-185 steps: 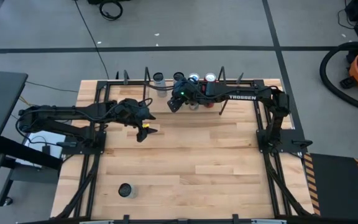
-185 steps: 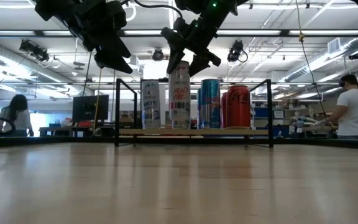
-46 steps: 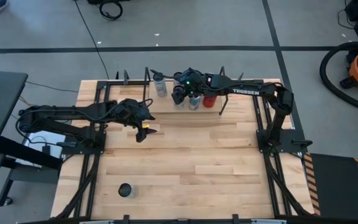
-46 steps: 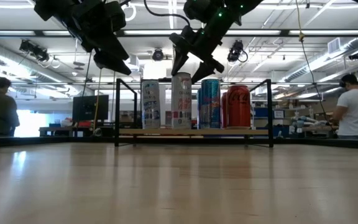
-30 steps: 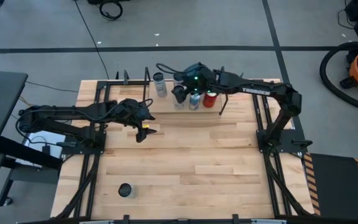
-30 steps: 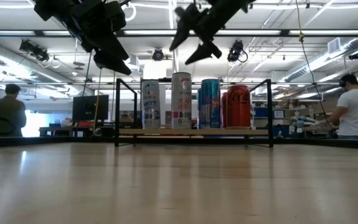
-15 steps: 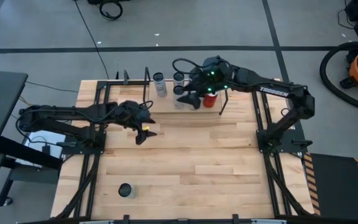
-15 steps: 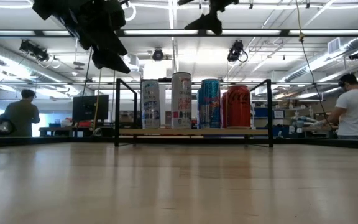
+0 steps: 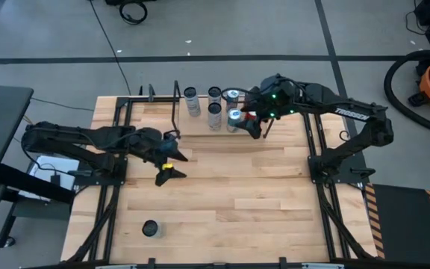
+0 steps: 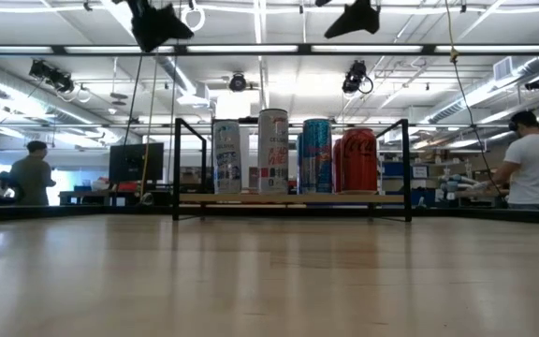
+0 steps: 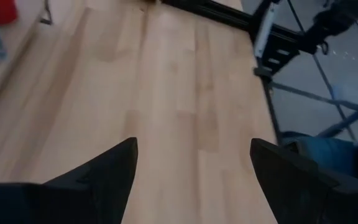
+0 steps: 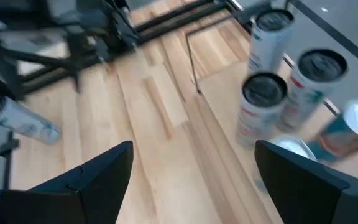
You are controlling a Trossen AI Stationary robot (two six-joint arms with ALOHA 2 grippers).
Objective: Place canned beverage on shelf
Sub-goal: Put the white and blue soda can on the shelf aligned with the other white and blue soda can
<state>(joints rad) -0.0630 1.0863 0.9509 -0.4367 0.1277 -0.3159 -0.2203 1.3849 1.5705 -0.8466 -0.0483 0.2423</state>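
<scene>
1. The shelf is sitting at the far edge of the worktop, a pale board between two upright black wire frames.
2. In the low view four cans are showing in a row on the shelf: a white can, a tall pale can, a blue can and a red can.
3. From above, more can tops are visible there, standing in two rows close together, with the tall pale can in the nearer row.
4. The right pincer is hanging above the shelf's right end, fingers spread and gripping nothing; its wrist camera is looking down on the can tops with both fingers wide apart.
5. The left pincer is hovering over bare worktop, well apart from the shelf, also spread and empty; only wood is showing between its fingers.
6. One more can is standing alone near the worktop's front left corner, far from both pincers.
7. People are standing in the room behind.
</scene>
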